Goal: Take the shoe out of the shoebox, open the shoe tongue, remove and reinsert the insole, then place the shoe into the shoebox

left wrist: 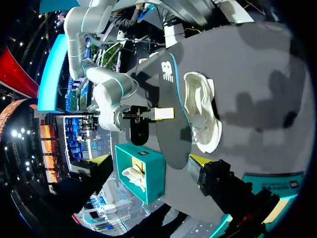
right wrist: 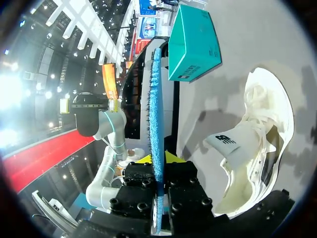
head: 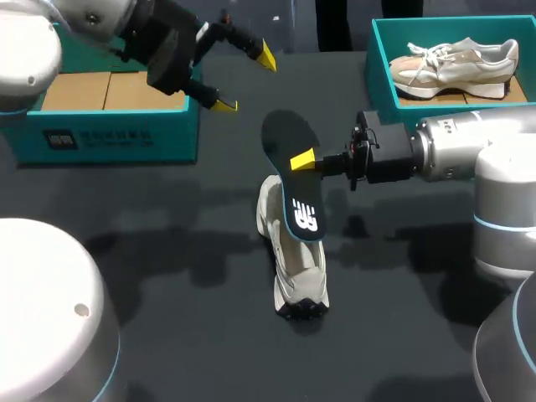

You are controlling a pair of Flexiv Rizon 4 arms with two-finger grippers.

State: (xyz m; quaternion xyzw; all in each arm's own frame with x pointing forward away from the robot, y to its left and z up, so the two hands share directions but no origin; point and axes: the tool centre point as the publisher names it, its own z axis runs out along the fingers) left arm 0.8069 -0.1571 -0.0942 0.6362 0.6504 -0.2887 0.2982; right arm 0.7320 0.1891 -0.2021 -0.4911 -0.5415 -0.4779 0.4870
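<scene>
Nearest you, the white shoe [head: 293, 266] sits on the dark table [head: 167, 293] near its middle, heel toward the near edge, outside either box. In the right wrist view its tongue [right wrist: 229, 144] stands out from the opening, logo tag showing. Just behind and above the shoe, your right gripper [head: 306, 159] comes in from the right with its fingers closed flat on the dark insole [head: 295, 180], one yellow tip pressed on the upper face. From its own wrist camera the insole runs edge-on between the two black fingers, gripped from both sides. The insole hangs tilted, logo end down over the shoe's opening and the other end raised toward the far side. You cannot tell from these views whether its lower end touches the shoe. Farther back and to the left, your left gripper [head: 244, 81] hangs above the table with its fingers spread wide and nothing between them, well apart from the insole and pointing toward it. Behind it, at the far left, the teal shoebox [head: 109, 126] stands open with a cardboard-coloured inside. At the far right corner a second teal box [head: 385, 75] holds a pale second shoe [head: 456, 65] lying on its side.
</scene>
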